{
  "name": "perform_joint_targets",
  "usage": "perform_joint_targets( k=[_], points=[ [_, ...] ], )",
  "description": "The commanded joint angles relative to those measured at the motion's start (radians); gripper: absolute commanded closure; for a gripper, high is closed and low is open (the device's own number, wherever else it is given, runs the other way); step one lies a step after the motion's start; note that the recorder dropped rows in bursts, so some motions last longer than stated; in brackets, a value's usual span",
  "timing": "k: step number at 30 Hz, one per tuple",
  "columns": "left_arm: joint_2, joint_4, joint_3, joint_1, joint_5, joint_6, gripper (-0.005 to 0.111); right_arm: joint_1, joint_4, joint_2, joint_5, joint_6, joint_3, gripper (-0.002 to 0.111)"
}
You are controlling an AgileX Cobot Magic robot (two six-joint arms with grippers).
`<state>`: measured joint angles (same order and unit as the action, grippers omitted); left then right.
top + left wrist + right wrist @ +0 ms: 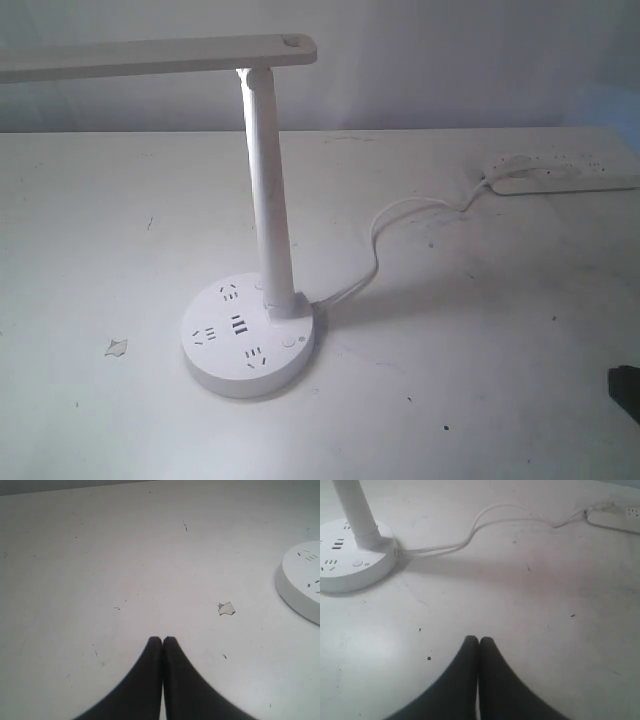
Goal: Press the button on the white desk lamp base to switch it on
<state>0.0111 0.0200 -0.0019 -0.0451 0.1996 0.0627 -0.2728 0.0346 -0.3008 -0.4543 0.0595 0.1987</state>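
The white desk lamp (pixel 265 180) stands on the table with its long flat head (pixel 150 57) reaching left. Its round white base (pixel 248 333) shows socket holes and black USB slots (pixel 238 325). The tiny round button (pixel 289 341) sits on the base's right side, next to the post; it also shows as a small ring (pixel 357 563) in the right wrist view. My right gripper (pixel 479 640) is shut and empty, well away from the base (pixel 350 560). My left gripper (pixel 162 639) is shut and empty, with the base's edge (pixel 300 580) off to one side.
A white cord (pixel 375 250) runs from the base to a long flat power strip (pixel 560 172) at the back right. A small torn scrap (pixel 116 347) lies on the table left of the base. A dark part of the right arm (pixel 626 392) shows at the right edge.
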Motion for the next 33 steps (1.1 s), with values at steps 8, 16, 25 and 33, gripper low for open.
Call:
perform_joint_targets(
  k=[8, 16, 25, 33],
  points=[
    [0.001, -0.004, 0.002, -0.002, 0.002, 0.0, 0.107, 0.255, 0.014, 0.192, 0.102, -0.011, -0.134, 0.108],
    [0.001, -0.004, 0.002, -0.002, 0.002, 0.0, 0.107, 0.452, 0.019, 0.286, 0.141, -0.011, -0.199, 0.108],
    [0.001, -0.004, 0.002, -0.002, 0.002, 0.0, 0.107, 0.505, 0.015, 0.301, 0.122, -0.011, -0.199, 0.108],
    [0.001, -0.004, 0.002, -0.002, 0.002, 0.0, 0.107, 0.426, 0.015, 0.301, 0.122, -0.011, -0.199, 0.108]
  ],
)
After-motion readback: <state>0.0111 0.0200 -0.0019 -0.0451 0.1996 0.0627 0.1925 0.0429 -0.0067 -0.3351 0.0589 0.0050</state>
